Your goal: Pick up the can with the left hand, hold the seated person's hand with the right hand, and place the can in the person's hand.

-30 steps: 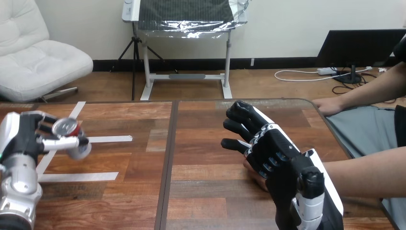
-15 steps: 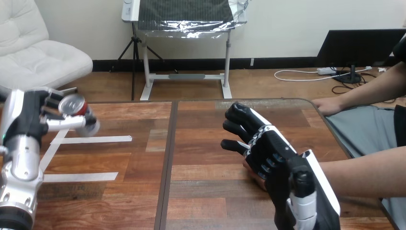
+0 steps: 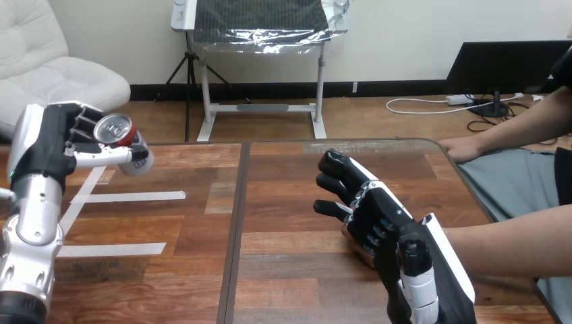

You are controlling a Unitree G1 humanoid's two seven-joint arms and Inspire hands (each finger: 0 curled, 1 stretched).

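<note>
My left hand (image 3: 54, 145) is raised above the table's far left corner, shut on a red and silver can (image 3: 121, 135) that is tilted with its top toward me. At the centre right my right hand (image 3: 398, 229) lies over the person's hand (image 3: 357, 246). Its fingers and thumb are open, not closed round that hand, and only the person's fingertips peek out below its palm. The person's forearm (image 3: 512, 250) comes in from the right edge, low over the table.
The person's other hand (image 3: 462, 147) rests on the far right edge of the wooden table (image 3: 283, 277). White tape strips (image 3: 135, 197) lie on the left half, under my left arm.
My left hand has lifted the can up and to the right. My right hand and the person's hand have stayed in place.
</note>
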